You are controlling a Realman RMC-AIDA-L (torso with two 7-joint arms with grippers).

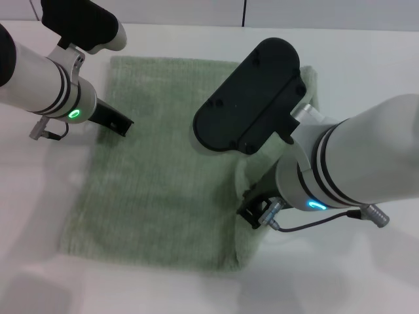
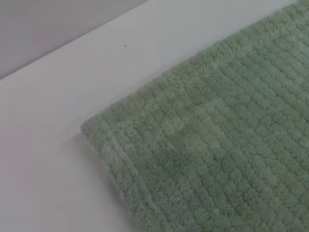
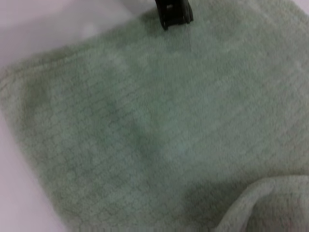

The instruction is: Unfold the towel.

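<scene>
The pale green towel lies mostly flat on the white table. My left gripper is at the towel's left edge, near its far left corner. That corner fills the left wrist view. My right gripper is raised at the towel's right edge and mostly hidden under its wrist. The towel's right border bulges up beside it. The right wrist view shows the towel with a raised fold close to the camera. The left gripper shows farther off.
The table's far edge runs just behind the towel. Bare white table lies in front of the towel and to its right. The right arm's black wrist housing hangs over the towel's far right part.
</scene>
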